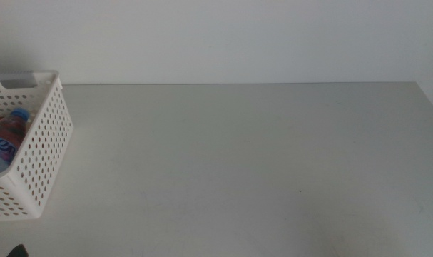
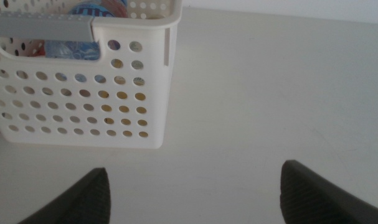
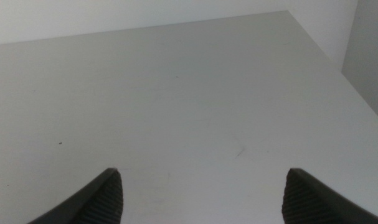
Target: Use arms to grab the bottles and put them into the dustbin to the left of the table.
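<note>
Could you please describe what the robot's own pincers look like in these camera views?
Each wrist view shows two dark grey, wedge-shaped jaws. The right pincer has fine ribbing on its inner faces; the left pincer looks plain. No arms, cables or markings are visible.

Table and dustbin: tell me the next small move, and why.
Probably none beyond holding both arms back. The table shows no bottle outside the dustbin, where a blue-capped water bottle lies. The left gripper and the right gripper are both open and hold nothing, so the task looks finished.
</note>
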### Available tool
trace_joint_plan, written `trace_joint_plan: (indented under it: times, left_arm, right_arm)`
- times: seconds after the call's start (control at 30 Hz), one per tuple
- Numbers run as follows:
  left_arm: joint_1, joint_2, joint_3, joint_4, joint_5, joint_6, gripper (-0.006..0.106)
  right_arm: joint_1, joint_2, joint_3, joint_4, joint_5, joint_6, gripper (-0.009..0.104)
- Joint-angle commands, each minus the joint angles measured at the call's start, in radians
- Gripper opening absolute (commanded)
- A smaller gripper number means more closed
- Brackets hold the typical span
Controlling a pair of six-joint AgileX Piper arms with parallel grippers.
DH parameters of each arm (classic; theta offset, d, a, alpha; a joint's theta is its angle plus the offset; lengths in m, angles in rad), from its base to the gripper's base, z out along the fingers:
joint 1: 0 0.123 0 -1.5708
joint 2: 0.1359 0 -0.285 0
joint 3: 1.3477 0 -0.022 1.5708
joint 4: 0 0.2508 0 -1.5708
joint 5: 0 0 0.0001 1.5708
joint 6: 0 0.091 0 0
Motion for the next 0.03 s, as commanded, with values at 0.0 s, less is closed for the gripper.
trace_joint_plan:
  times: [0.0]
  left_arm:
    - [-0.001, -0.029, 0.002, -0.008, -0.076, -0.010, 0.093]
  right_arm:
    - [-0.007, -0.022, -0.008, -0.014, -0.073, -0.009, 0.065]
